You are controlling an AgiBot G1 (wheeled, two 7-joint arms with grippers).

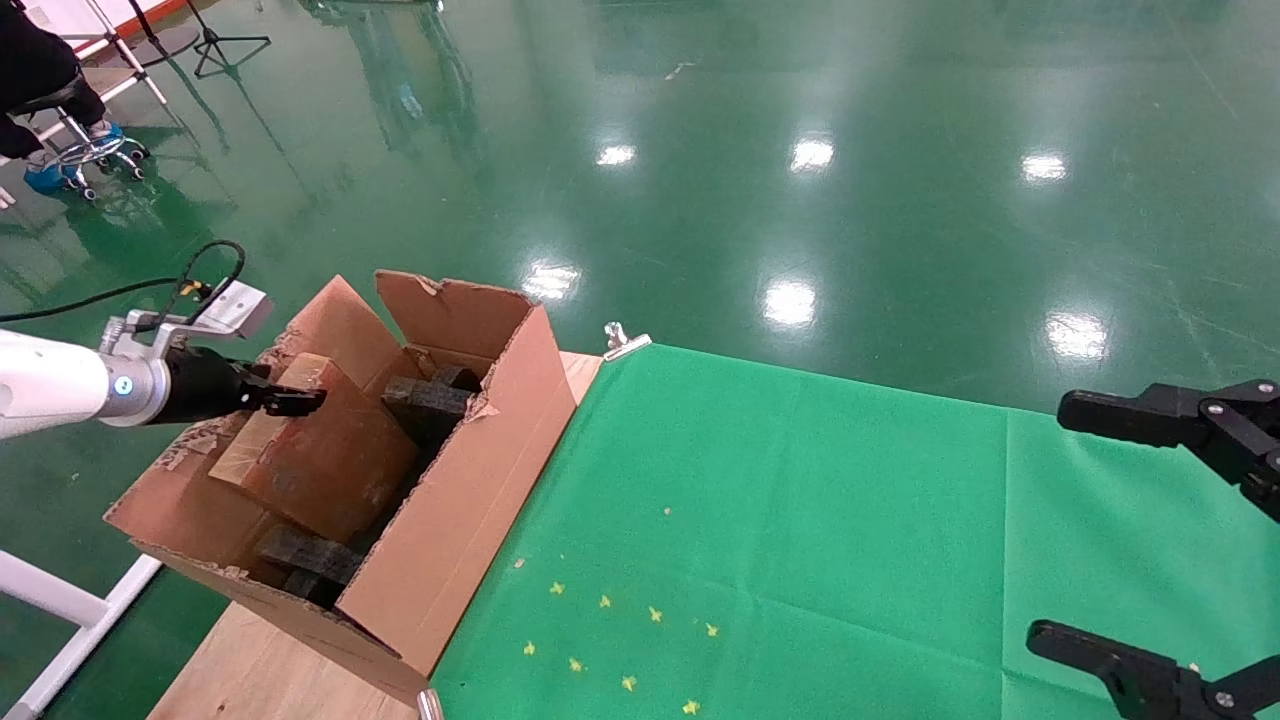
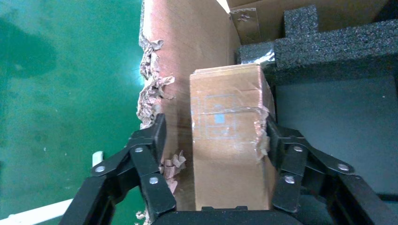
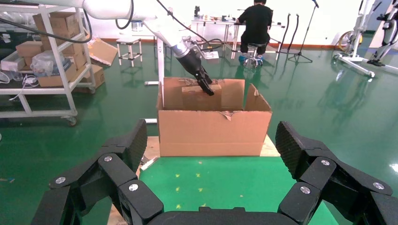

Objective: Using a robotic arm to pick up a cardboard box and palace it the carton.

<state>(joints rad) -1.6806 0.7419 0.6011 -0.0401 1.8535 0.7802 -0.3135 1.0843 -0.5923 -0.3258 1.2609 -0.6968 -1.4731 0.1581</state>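
cardboard box (image 2: 231, 140) between left tool (image 2: 215, 136) fingers

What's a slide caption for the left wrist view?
Left gripper straddles the cardboard box inside the carton.

Brown carton (image 1: 470, 470), dark foam (image 1: 425, 400), green cloth (image 1: 800, 520).

No readable text, label, brand or number on any surface in view.
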